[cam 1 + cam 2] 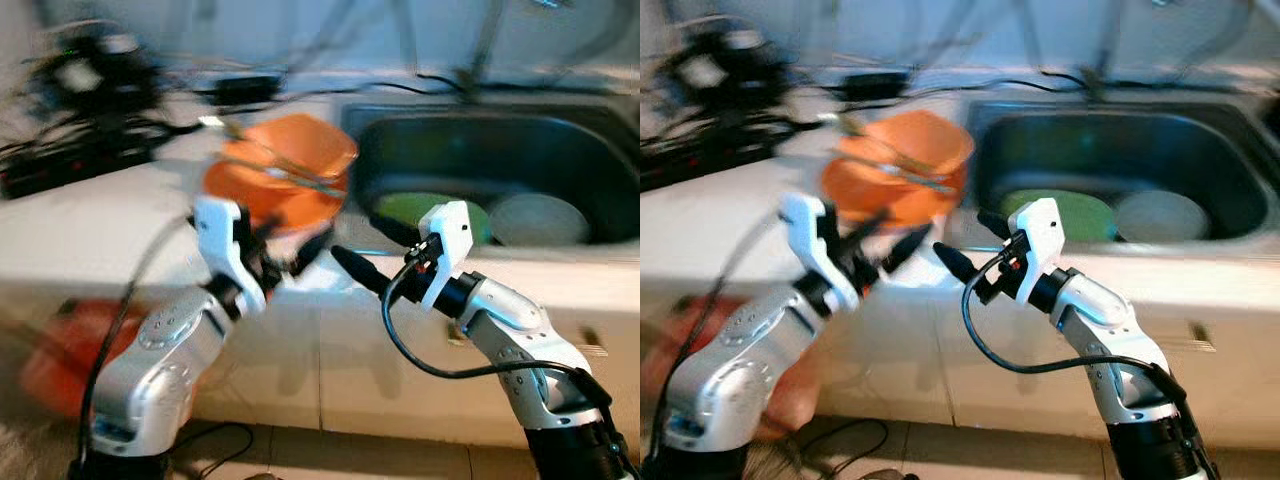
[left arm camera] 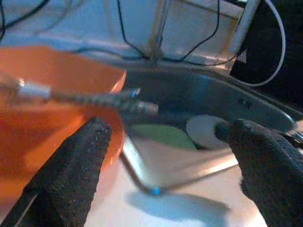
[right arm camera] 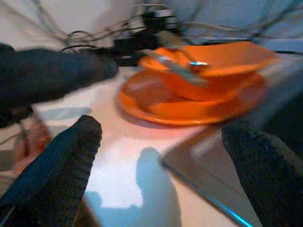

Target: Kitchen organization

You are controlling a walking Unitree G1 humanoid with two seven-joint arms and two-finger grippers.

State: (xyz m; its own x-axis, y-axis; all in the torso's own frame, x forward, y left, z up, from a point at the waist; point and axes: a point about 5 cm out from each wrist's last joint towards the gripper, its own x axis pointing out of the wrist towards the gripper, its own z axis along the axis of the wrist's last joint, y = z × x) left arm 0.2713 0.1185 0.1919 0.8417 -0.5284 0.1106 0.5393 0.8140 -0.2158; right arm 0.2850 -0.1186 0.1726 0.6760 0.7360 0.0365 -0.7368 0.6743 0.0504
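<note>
An orange bowl (image 1: 300,150) rests on an orange plate (image 1: 255,190) on the white counter, just left of the sink (image 1: 480,135). Metal cutlery (image 3: 177,66) lies across the bowl. My left gripper (image 1: 295,240) is open at the counter's front edge, close in front of the plate, with nothing between its fingers (image 2: 71,175). My right gripper (image 1: 362,243) is open too, beside the left one, near the sink's front left corner and pointing left toward the bowl. The head views are blurred.
A green plate (image 1: 420,208) and a white dish (image 1: 540,220) lie in the sink. Black cables and devices (image 1: 90,100) crowd the back left of the counter. Something red (image 1: 70,350) sits low at the left, below the counter.
</note>
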